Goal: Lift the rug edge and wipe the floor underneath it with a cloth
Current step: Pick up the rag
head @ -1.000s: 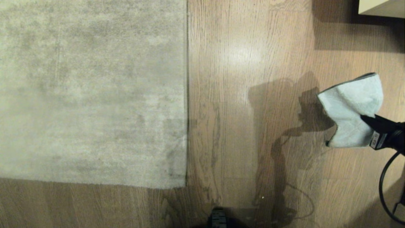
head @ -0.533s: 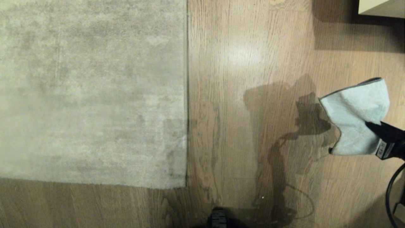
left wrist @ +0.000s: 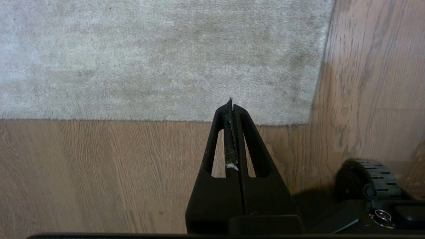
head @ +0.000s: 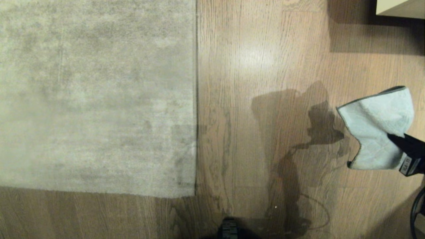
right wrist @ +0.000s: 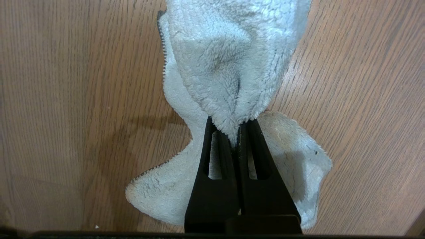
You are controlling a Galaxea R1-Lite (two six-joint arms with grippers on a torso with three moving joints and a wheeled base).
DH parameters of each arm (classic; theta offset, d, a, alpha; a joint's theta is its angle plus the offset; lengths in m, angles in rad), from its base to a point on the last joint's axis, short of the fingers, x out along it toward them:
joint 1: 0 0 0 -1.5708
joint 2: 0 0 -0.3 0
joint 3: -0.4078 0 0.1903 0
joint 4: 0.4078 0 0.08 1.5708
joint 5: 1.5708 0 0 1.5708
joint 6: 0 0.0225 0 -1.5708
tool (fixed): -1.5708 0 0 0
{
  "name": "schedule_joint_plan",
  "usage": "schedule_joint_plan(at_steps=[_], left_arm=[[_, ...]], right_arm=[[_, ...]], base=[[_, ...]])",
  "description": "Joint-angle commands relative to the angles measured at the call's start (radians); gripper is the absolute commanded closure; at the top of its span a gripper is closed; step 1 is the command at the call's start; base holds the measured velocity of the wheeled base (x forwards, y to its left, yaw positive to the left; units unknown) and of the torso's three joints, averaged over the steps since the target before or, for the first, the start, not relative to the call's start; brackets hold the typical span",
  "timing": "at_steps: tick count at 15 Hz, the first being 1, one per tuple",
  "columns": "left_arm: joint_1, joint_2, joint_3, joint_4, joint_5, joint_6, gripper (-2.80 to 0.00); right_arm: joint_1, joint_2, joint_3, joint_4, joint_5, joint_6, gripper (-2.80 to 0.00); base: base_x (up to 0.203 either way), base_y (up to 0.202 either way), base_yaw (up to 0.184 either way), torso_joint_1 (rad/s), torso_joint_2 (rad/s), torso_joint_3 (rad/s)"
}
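While the cloth [head: 377, 127] hangs over the floor [head: 265, 49] at your far right, your right gripper [right wrist: 237, 132] is clamped on it. Your rug edge [head: 195, 99] lies flat, well apart; your left gripper [left wrist: 231, 104] is closed on nothing

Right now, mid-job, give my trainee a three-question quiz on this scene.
1. True or false: the rug edge is lifted off the floor.
2. Which hand grips the cloth? A) left hand B) right hand C) neither
3. Fill in: the left hand's jaws are ____ and hold nothing.

Key: 1 false, it lies flat; 2 B; 3 shut.
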Motion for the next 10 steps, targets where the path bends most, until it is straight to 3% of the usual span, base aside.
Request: schedule_joint_plan(at_steps=[1,10], left_arm=[[0.0,0.0,0.0,0.0,-0.001,-0.001,0.0],[0.0,0.0,0.0,0.0,0.0,-0.001,0.0]], right_arm=[[0.0,-0.026,0.02,-0.007,0.002,-0.001,0.0],[0.01,-0.146,0.073,0.072,0.001,0.001,0.0]], base=[[0.0,0.0,0.0,0.0,0.0,0.0],[0.0,0.0,0.0,0.0,0.0,0.0]])
